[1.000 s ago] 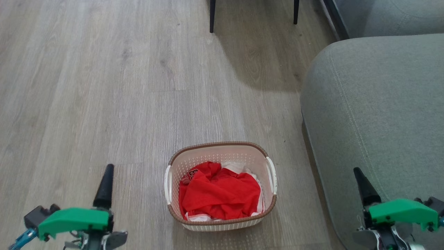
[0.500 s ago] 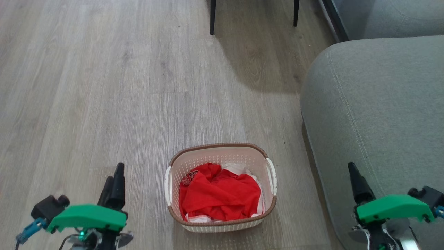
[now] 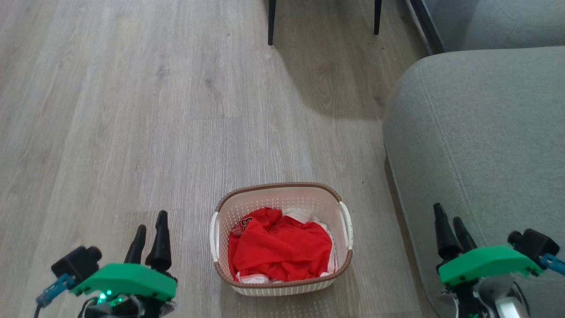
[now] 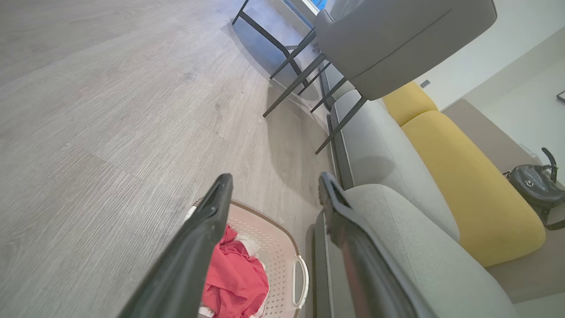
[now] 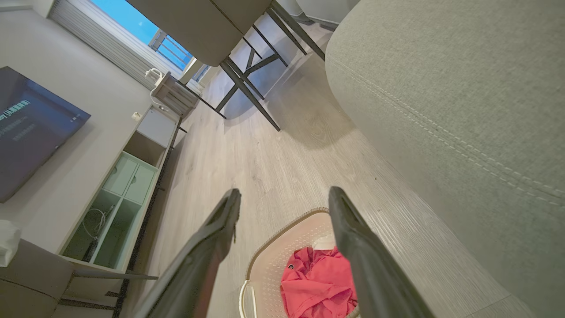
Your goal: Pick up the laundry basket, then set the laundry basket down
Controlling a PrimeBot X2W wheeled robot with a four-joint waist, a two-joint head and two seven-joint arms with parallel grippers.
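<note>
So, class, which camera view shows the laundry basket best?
The head view: the basket shows whole, from above, unobstructed. The left wrist view hides part behind a finger; the right wrist view cuts it off at the edge.

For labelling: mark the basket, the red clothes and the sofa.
basket (image 3: 282,288), head view, cream front wall.
red clothes (image 3: 282,247), head view, middle of heap.
sofa (image 3: 476,132), head view, grey cushion top.
</note>
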